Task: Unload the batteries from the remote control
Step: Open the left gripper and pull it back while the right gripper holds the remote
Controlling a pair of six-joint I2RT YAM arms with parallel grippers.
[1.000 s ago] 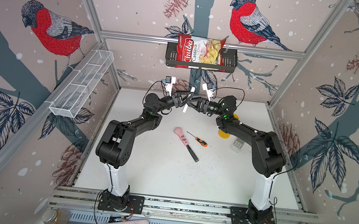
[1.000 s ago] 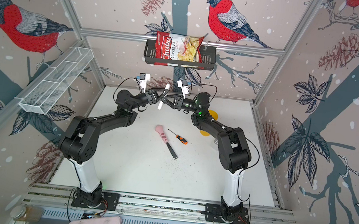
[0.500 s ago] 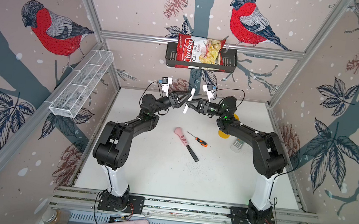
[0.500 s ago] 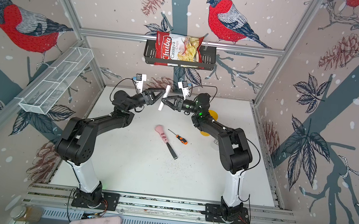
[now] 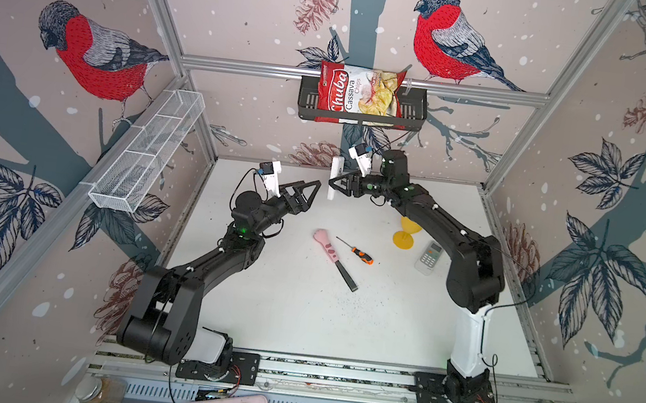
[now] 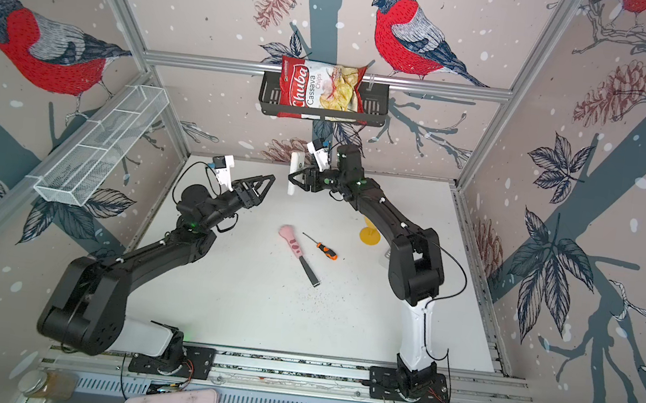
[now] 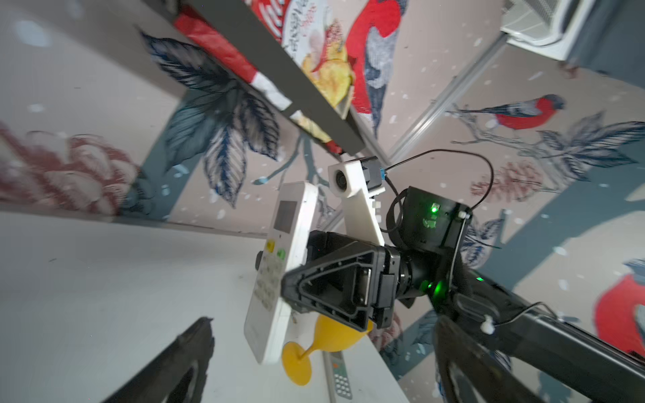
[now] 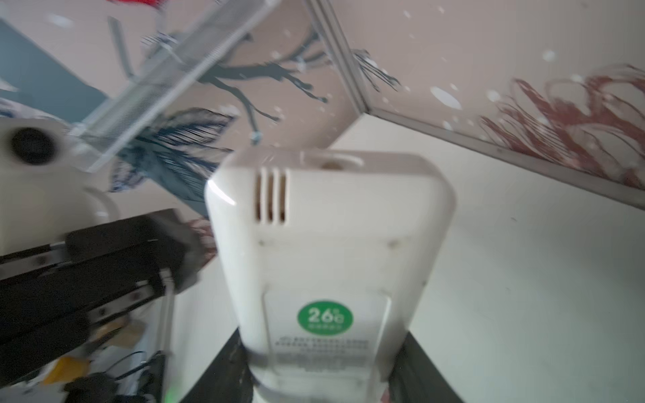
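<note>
Bag (image 5: 358, 91) — "Chuba Cassava Chips"; remote (image 8: 328, 261) — "26".

Right pincer (image 7: 275, 275) clamps the white remote (image 7: 291, 223) at its middle

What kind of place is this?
Probably a robot test booth: a silver aluminium frame holding bird-print wall panels, two black robot arms bolted to a metal rail, and a white plastic remote control in the right fingers.

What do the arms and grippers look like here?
Both left arm and right arm: black links, white lowest segment, green LEDs. Both left gripper and right gripper: black triangular skeleton fingers. White wrist camera mounts, thin black cables, white cable ties.
</note>
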